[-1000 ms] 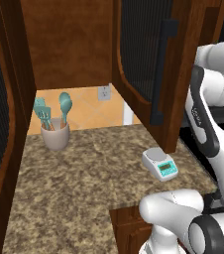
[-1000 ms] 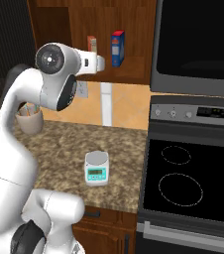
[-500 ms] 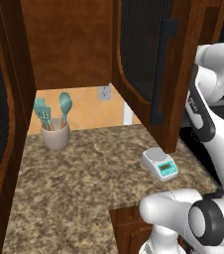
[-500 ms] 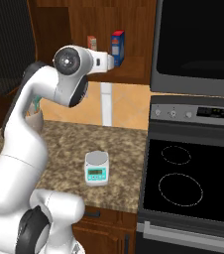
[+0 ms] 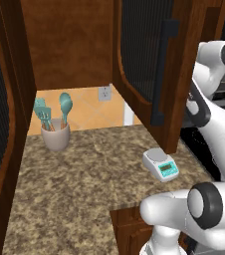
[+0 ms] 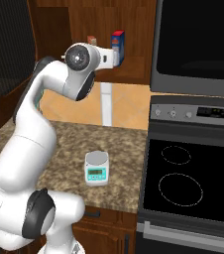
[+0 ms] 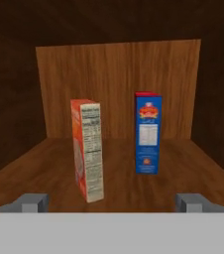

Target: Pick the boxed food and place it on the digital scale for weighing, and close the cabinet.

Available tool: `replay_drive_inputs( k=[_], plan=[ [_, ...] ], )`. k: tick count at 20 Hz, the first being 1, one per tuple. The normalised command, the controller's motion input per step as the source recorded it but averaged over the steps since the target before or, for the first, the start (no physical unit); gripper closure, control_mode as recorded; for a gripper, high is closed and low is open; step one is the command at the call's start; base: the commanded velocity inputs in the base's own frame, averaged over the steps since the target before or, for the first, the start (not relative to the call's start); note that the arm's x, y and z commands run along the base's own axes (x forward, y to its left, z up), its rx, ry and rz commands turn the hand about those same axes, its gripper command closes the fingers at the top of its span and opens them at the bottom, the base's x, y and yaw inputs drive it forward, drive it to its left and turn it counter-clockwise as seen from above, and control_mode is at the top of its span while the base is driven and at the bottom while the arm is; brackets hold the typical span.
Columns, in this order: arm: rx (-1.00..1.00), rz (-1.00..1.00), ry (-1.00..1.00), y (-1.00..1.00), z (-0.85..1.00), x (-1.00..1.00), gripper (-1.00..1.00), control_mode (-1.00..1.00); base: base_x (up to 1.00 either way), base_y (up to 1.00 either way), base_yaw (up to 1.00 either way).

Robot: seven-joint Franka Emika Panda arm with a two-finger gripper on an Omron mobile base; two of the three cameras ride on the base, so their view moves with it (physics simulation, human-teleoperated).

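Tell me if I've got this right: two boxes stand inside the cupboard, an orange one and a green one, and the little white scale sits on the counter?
Nearly. The second box is blue, not green, as the hand view shows. The orange-red box does stand near it in the cupboard, and the white scale sits on the counter.

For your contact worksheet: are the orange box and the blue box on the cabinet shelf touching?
Apart. The hand view shows bare shelf and back wall between the orange box and the blue box.
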Motion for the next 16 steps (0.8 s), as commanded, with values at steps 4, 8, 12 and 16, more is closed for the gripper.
replay_drive_inputs(
  k=[4, 8, 12, 16],
  plan=[
    [0.0, 0.0, -0.07, 0.0, 0.01, 0.25, -1.0, -1.0, 0.0, 0.0, 0.0],
    [0.0, 0.0, -0.01, 0.04, 0.0, 0.38, -1.0, -1.0, 0.0, 0.0, 0.0],
    [0.0, 0.01, 0.0, 0.18, 0.0, 0.55, -1.0, -1.0, 0.0, 0.0, 0.0],
    [0.0, 0.06, 0.0, 0.23, 0.0, 0.62, -1.0, -1.0, 0.0, 0.0, 0.0]
  ],
)
